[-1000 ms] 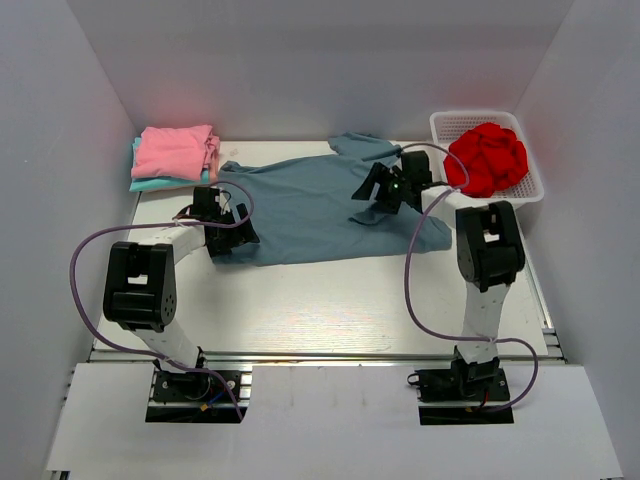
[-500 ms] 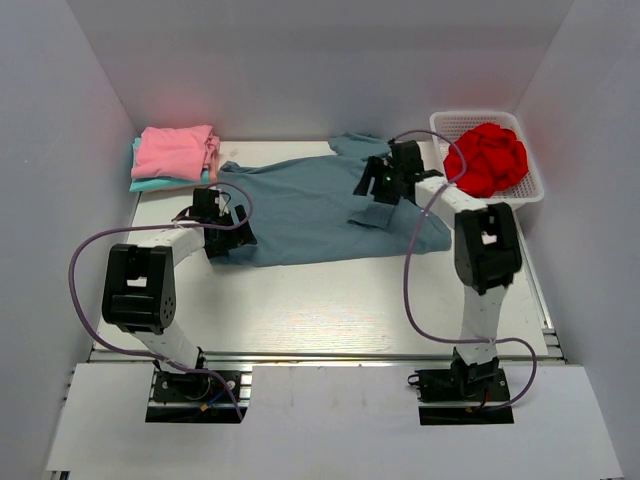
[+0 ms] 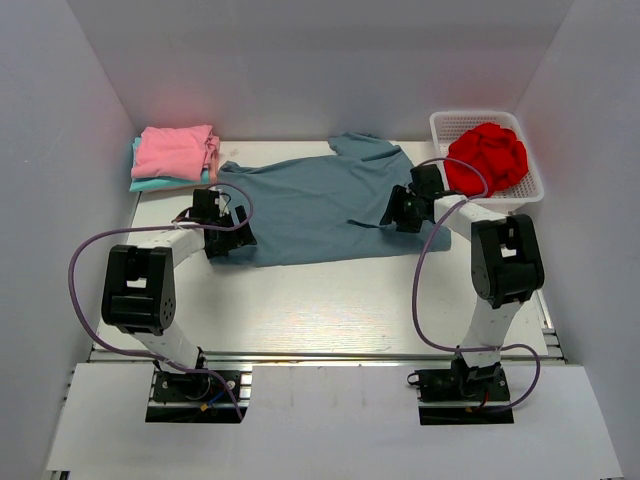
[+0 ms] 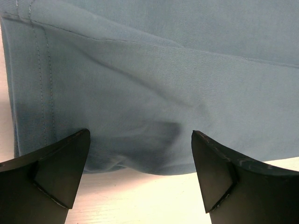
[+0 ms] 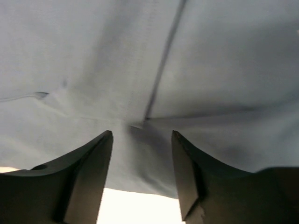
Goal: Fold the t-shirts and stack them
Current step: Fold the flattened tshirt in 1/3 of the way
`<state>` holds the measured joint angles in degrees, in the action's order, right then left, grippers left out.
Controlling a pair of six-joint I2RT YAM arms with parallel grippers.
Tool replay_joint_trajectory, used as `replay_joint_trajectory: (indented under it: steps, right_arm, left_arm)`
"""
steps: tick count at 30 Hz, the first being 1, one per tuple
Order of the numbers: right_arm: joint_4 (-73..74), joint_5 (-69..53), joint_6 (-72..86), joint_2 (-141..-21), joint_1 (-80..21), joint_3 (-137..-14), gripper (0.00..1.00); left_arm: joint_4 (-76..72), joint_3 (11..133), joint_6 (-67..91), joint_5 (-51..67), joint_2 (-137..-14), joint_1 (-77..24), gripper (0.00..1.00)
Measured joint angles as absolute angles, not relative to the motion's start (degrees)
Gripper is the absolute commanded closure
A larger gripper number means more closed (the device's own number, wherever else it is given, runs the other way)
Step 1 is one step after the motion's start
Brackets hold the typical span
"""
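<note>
Left claw [image 4: 140,137] sits low, spread wide (right claw [image 5: 142,134] parted rather less, also low).

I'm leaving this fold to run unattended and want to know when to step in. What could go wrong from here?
The left gripper is open over the blue-grey t-shirt's hem corner, close to the edge. Closing there may catch only one layer or slip off, skewing the fold. The right gripper, also open, straddles a seam and an overlapped flap, so it could grab extra cloth and bunch it. Its cable hangs near the white basket and might snag.
</note>
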<state>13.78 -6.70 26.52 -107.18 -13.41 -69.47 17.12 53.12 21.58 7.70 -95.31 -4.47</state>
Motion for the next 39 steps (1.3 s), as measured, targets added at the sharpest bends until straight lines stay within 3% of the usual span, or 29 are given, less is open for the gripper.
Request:
replay_joint_trajectory:
  steps: [11,21,22,28,39]
  right_arm:
    - [9.9,-12.9,27.9,-111.2,-13.4,-70.1,0.54]
    - [8.5,-14.7,28.8,-112.0,-13.4,-71.1,0.55]
    - [8.4,-14.7,28.8,-112.0,-13.4,-71.3,0.57]
    - [8.4,-13.4,29.7,-112.4,-13.4,-72.0,1.00]
    - [9.3,-11.9,28.9,-114.5,-13.9,-76.2,1.00]
  left_arm:
    - [16.8,52.9,21.4,7.5,-95.2,-4.5,0.00]
    - [16.0,52.1,20.4,7.6,-94.7,-4.5,0.00]
    - [16.0,52.1,20.4,7.6,-94.7,-4.5,0.00]
    - [15.9,52.1,20.4,7.6,-94.7,-4.5,0.00]
    - [15.9,52.0,20.4,7.6,-94.6,-4.5,0.00]
